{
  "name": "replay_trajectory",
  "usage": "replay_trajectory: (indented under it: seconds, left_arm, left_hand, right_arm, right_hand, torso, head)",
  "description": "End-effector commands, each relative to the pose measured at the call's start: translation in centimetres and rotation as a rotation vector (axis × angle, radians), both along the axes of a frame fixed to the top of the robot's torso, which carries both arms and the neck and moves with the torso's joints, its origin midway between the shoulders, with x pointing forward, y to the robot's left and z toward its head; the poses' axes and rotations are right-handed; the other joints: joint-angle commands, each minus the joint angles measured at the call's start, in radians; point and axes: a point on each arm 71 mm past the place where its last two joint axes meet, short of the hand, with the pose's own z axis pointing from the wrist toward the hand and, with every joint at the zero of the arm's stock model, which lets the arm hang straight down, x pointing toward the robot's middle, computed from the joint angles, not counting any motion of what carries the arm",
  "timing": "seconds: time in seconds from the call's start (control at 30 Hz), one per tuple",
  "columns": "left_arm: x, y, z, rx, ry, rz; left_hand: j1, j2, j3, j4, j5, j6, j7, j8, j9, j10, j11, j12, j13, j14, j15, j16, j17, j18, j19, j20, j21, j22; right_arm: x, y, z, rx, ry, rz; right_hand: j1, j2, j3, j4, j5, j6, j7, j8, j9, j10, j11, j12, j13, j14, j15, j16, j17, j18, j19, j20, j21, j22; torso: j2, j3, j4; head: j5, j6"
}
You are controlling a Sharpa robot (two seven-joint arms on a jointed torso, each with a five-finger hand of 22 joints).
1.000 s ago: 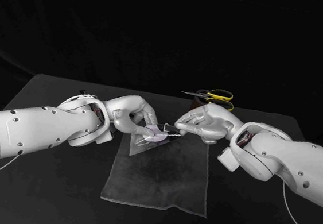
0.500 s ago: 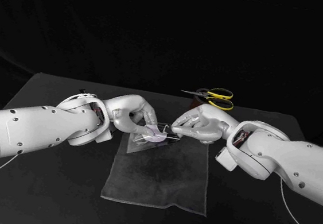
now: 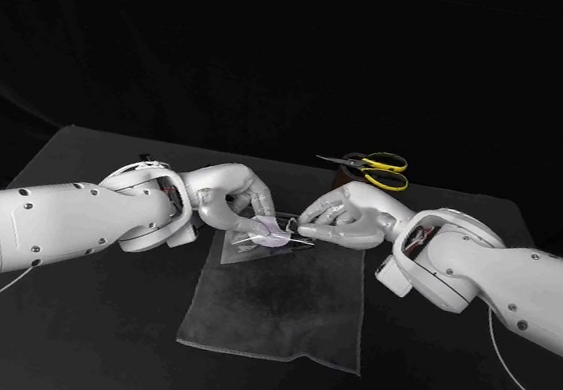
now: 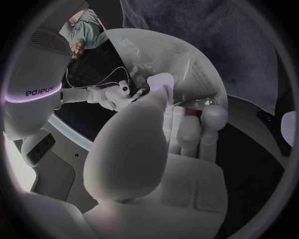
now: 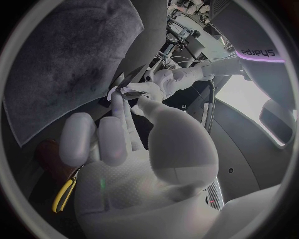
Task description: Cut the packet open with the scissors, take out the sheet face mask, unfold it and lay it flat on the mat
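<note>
A clear packet (image 3: 259, 243) with a pale patch inside hangs tilted just above the far end of the grey mat (image 3: 277, 311). My left hand (image 3: 227, 200) holds the packet's upper left part; the packet (image 4: 187, 67) lies against its fingers. My right hand (image 3: 348, 216) pinches the packet's upper right edge with thumb and fingertip. Whether that pinch also takes the sheet mask inside, I cannot tell. The yellow-handled scissors (image 3: 371, 168) lie shut at the table's far edge, behind my right hand. Their handle (image 5: 62, 195) shows beside my right hand (image 5: 134, 149).
The mat (image 5: 62, 64) runs lengthwise down the middle of the black table (image 3: 97, 164), toward me. Both forearms flank it. My left hand (image 5: 167, 82) faces the right wrist camera across the packet.
My right hand has dropped a little and moved left, closing its fingertips onto the packet's edge. More of the scissors shows behind it. The left hand has barely moved.
</note>
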Motion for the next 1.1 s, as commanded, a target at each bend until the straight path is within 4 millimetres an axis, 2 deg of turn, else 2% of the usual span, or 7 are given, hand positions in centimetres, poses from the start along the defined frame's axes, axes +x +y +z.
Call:
replay_trajectory:
  seconds: [0.03, 0.5, 0.9, 1.1]
  left_arm:
    - [-0.07, -0.18, 0.07, -0.009, 0.006, -0.010]
    - [-0.10, -0.18, 0.05, -0.008, 0.011, -0.009]
    - [-0.10, -0.20, 0.04, -0.012, 0.020, -0.006]
    - [-0.10, -0.19, 0.04, -0.015, 0.023, -0.005]
  left_hand:
    - [0.008, -0.001, 0.004, 0.002, 0.002, 0.005, 0.000, -0.003, 0.001, 0.006, 0.000, -0.003, 0.002, 0.008, 0.002, 0.005, 0.000, -0.010, 0.010, 0.000, 0.005, 0.002]
    - [0.007, -0.001, 0.005, 0.003, 0.002, 0.006, 0.000, -0.004, 0.002, 0.006, 0.000, -0.004, 0.002, 0.009, 0.002, 0.005, 0.002, -0.010, 0.011, 0.000, 0.006, 0.003]
    - [0.007, -0.001, 0.005, 0.004, 0.002, 0.006, 0.000, -0.004, 0.002, 0.007, 0.000, -0.005, 0.002, 0.010, 0.002, 0.006, 0.002, -0.010, 0.012, 0.000, 0.007, 0.004]
    - [0.006, -0.001, 0.005, 0.004, 0.002, 0.006, 0.000, -0.005, 0.002, 0.007, 0.000, -0.006, 0.002, 0.011, 0.002, 0.006, 0.003, -0.011, 0.013, -0.001, 0.008, 0.005]
  right_arm:
    - [-0.09, 0.17, 0.00, -0.038, -0.051, 0.020]
    - [-0.07, 0.34, -0.07, -0.055, -0.084, 0.026]
    - [-0.26, 0.62, -0.18, -0.072, -0.107, 0.039]
    - [-0.37, 0.71, -0.22, -0.085, -0.133, 0.044]
  right_hand:
    - [0.016, 0.001, 0.002, -0.011, -0.007, 0.012, -0.001, -0.004, 0.002, 0.011, 0.000, -0.003, -0.003, 0.023, -0.007, 0.008, 0.005, -0.016, 0.012, -0.001, 0.010, 0.007]
    - [0.040, 0.010, 0.013, -0.024, -0.006, 0.021, -0.005, -0.004, 0.005, 0.024, -0.005, -0.004, -0.010, 0.024, -0.010, 0.015, 0.011, -0.017, 0.015, -0.003, 0.018, 0.019]
    - [0.077, 0.011, 0.038, -0.054, -0.005, 0.030, -0.008, -0.005, 0.008, 0.035, -0.009, -0.009, -0.019, 0.024, -0.013, 0.023, 0.016, -0.020, 0.019, -0.007, 0.028, 0.034]
    - [0.107, 0.030, 0.078, -0.080, -0.002, 0.042, -0.011, -0.003, 0.012, 0.046, -0.013, -0.011, -0.026, 0.025, -0.017, 0.028, 0.020, -0.023, 0.025, -0.009, 0.039, 0.050]
  torso:
    - [0.000, -0.0001, -0.0001]
    - [0.000, 0.0004, -0.0004]
    - [0.000, 0.0001, -0.0006]
    - [0.000, 0.0000, 0.0000]
  head:
    - [0.001, 0.000]
    - [0.001, -0.002]
    - [0.000, -0.003]
    - [0.000, -0.003]
